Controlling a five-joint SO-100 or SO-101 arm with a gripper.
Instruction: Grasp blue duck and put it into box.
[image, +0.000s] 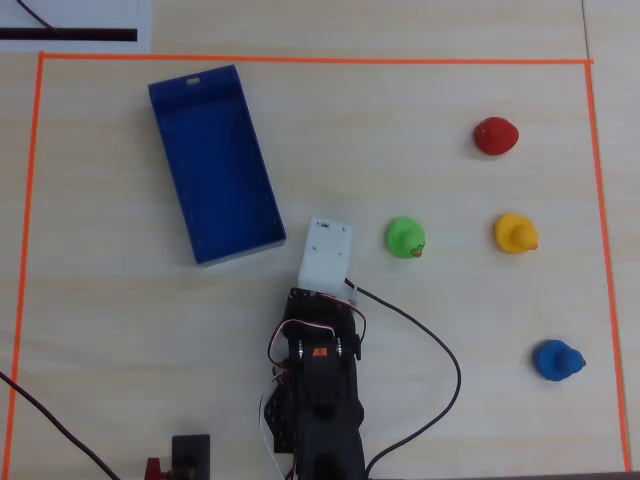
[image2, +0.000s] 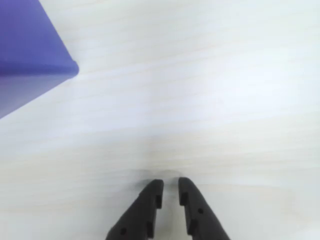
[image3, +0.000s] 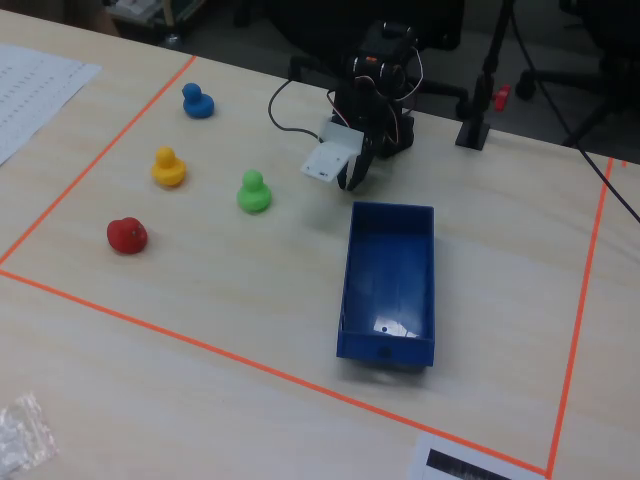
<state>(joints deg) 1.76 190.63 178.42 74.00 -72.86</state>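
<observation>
The pale wood-grain bench (image: 420, 400) carries a work area outlined in orange tape (image: 320, 61). Within it, the open rectangular blue plastic box (image: 215, 165) lies empty, well apart from the task's object.

The black five-joint arm (image: 318, 390) is folded near the bench edge at the bottom of the overhead view, with a white camera housing (image: 327, 250) at its wrist. The black two-finger end effector (image2: 170, 192) hovers over bare bench just beside a corner of the box. Its fingers are nearly pressed together, with only a narrow gap between the tips, and hold nothing.

Three small rubber-style ducks and a red strawberry-like object stand apart from one another: green duck (image: 405, 237), yellow duck (image: 515, 233), the red object (image: 495, 135) and the small blue toy duck (image: 557, 360). The blue duck sits upright in the lower right of the overhead view, near the tape border and farthest from the box.

Handling judgement: the blue duck is probably light, hollow and somewhat compliant, with a smooth rounded surface that may slip under a pinch. It is unlikely to be fragile. Take hold across the widest part of the body, below the head, with the fingers spread first. A grip on the head or beak risks the toy rolling out.
</observation>
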